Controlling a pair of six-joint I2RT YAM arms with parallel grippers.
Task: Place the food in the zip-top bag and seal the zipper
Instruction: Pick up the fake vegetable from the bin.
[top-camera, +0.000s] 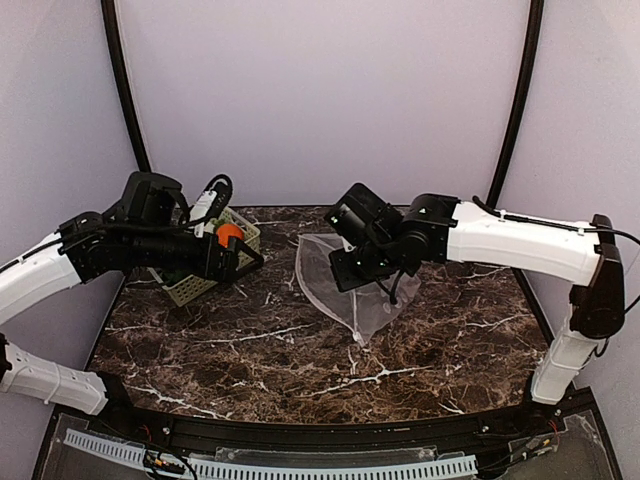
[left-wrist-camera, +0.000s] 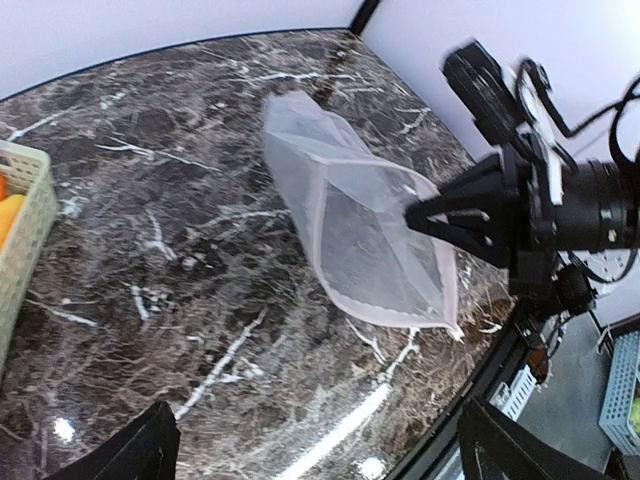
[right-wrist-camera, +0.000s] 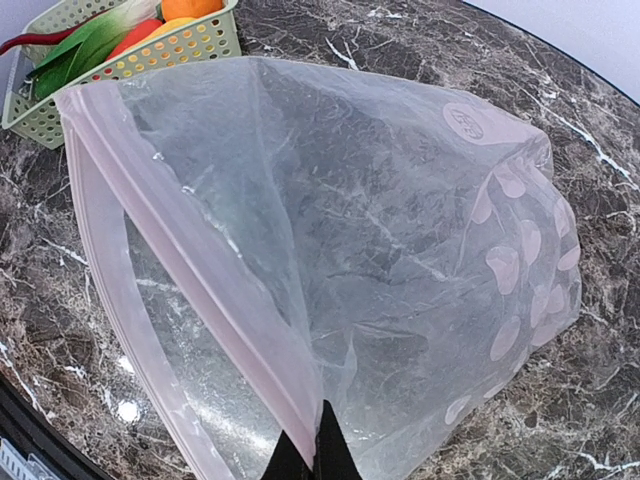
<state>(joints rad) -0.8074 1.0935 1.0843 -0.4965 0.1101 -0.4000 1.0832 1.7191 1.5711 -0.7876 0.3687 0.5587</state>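
Top external | right fingers (right-wrist-camera: 328, 458) pinch bag (top-camera: 325, 292) at its mouth edge, mouth facing basket (top-camera: 192, 290) | food (top-camera: 230, 234) in basket, left of bag | left fingers (left-wrist-camera: 130, 455) spread, empty, nearer food, between basket and bag

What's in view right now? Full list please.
zip-top bag: 1, clear with pale dots, mid-table, held at one edge
zipper: 1, pinkish, along bag mouth, looks unsealed
basket: 1, pale green, table's left side
orange round fruit: 1, orange, in basket
bok choy: 1, green-white, in basket
red chili: 1, red, in basket
table: 1, dark marble
left gripper: 1, black, open, by basket
right gripper: 1, black, shut on bag edge
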